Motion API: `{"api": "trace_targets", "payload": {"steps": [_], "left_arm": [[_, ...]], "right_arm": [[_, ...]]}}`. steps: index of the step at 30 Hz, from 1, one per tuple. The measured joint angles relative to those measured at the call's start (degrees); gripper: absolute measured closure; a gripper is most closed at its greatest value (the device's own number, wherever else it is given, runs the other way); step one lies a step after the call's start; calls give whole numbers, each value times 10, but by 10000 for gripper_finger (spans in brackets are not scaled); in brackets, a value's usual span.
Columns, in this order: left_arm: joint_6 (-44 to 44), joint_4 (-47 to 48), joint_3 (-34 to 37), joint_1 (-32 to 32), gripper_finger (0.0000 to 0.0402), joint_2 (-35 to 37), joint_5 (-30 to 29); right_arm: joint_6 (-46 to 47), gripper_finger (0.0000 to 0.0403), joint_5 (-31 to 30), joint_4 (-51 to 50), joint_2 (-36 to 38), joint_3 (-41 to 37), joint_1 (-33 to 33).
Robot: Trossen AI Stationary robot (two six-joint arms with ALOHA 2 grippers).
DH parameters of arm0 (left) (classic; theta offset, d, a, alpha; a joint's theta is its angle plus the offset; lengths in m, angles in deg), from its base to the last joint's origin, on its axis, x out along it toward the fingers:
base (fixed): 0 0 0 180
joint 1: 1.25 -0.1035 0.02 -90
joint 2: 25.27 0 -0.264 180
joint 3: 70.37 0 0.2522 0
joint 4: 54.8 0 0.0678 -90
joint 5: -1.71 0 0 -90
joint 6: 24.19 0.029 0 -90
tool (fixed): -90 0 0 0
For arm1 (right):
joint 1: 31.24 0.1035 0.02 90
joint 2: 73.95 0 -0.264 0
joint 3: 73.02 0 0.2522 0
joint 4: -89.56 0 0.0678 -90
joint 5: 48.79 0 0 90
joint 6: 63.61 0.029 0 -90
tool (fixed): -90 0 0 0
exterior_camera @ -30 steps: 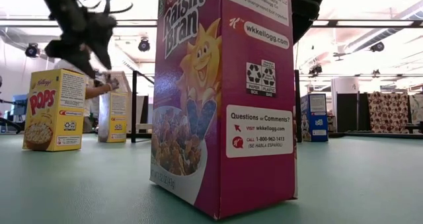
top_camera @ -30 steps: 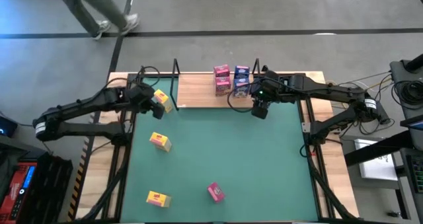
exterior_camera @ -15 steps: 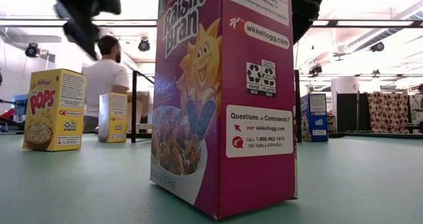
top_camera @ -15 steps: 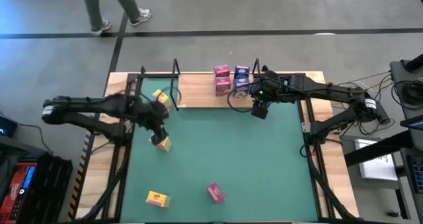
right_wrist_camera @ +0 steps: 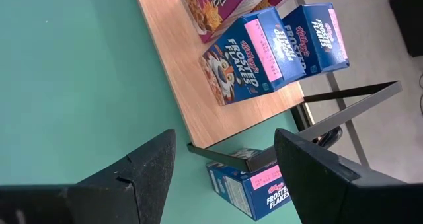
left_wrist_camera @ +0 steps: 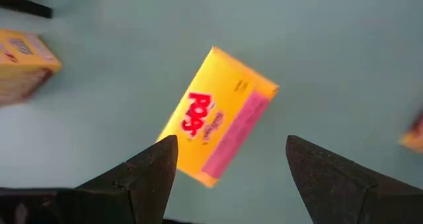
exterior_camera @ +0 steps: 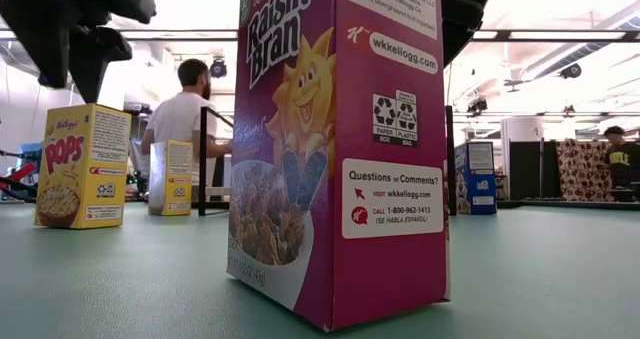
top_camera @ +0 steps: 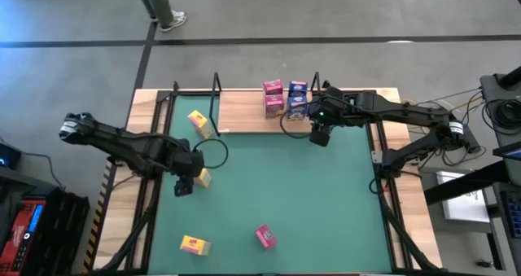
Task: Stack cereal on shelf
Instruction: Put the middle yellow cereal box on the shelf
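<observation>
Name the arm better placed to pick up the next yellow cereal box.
Left. Its gripper hovers with jaws open directly above a yellow box on the green table. The right gripper waits by the shelf, far from it.

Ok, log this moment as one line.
left gripper: open, above yellow Pops box | right gripper: open, idle beside shelf | nothing held

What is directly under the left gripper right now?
The open left gripper hovers over a yellow cardboard Pops cereal box standing on the green table. The box's top and part of one printed side show; its base and other faces are hidden.
</observation>
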Motion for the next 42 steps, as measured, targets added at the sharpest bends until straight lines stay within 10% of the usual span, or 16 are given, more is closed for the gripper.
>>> {"api": "trace_targets", "payload": {"steps": [19, 33, 42], "left_arm": [[145, -4, 0, -1, 139, -116, -52], [159, -44, -7, -1, 268, -165, -45], [187, -64, -78, -23, 279, -156, -68]], "right_arm": [[0, 158, 0, 0, 0, 0, 0], [0, 158, 0, 0, 0, 0, 0], [0, 158, 0, 0, 0, 0, 0]]}}
